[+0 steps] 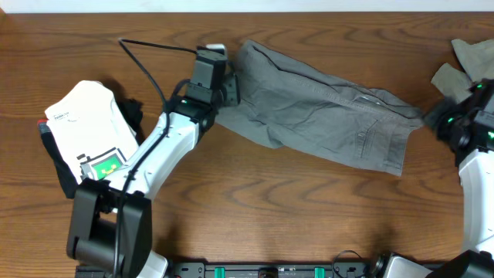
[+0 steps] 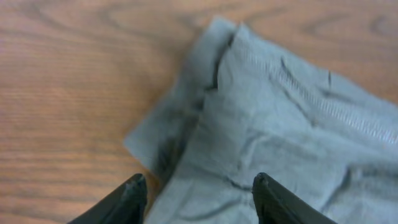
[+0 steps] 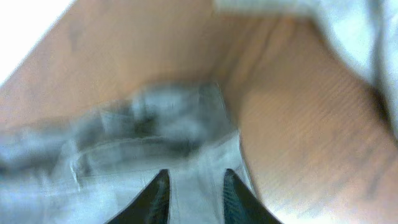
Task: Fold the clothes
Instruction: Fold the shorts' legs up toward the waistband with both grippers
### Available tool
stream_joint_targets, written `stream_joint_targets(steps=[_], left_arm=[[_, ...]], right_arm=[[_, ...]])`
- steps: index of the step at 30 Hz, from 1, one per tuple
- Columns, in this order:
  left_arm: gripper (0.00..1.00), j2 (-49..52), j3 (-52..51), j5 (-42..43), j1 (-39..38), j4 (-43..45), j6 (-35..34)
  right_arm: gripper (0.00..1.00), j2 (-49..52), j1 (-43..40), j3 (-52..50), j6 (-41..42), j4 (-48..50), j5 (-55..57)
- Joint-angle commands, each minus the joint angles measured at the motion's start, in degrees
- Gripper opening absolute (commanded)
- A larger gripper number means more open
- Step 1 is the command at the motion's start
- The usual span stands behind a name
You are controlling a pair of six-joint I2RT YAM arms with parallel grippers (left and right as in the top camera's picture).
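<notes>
Overhead view: the grey shorts (image 1: 324, 108) lay flat and crosswise on the wooden surface (image 1: 255, 216), one end toward each arm. This layout probably allowed both ends to be taken together.
Left arm (image 1: 166, 147): positioned with its wrist at the left end of the shorts, directly over the cloth edge.
Left jaws: set wide apart, with nothing pinched between the fingertips (image 2: 134, 190).
Shorts relative to left jaws: a doubled corner (image 2: 180, 124) lay just ahead of the opening. One fingertip was over bare wood, the other over cloth.
Right jaws: the right wrist view was blurred. The fingertips (image 3: 160, 190) stood a narrow gap apart with pale cloth visible below through the gap. The cloth was not clamped.
Shorts relative to right jaws: in the overhead view, the pocket-seam end lay just beside the right arm (image 1: 463, 127).
Other items: a second grey garment (image 1: 467, 58) lay at the far right edge, a white labelled item (image 1: 85, 116) near the left arm's base, and a black cable (image 1: 147, 66) across the wood.
Task stage (judgement): end grasps were being set up and no fold had been made.
</notes>
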Motion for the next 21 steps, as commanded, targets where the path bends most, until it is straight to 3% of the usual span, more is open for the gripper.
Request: stream_joint_targets(steps=[1, 6, 12, 21], left_arm=[[0.49, 1.6, 0.6, 2.4, -1.7, -0.8, 0.7], [0.34, 4.1, 0.6, 2.3, -3.4, 0.0, 1.5], [0.34, 9.8, 0.6, 2.4, -3.7, 3.7, 2.0], [0.34, 15.8, 0.6, 2.4, -3.7, 10.1, 2.0]], right_arm=[[0.21, 1.5, 2.7, -1.0, -8.0, -4.0, -3.8], [0.20, 5.2, 6.6, -2.2, -13.4, -7.1, -3.7], [0.21, 13.6, 9.0, -2.3, -13.4, -0.4, -3.0], [0.36, 27.0, 12.0, -2.3, -13.3, 11.4, -3.1]])
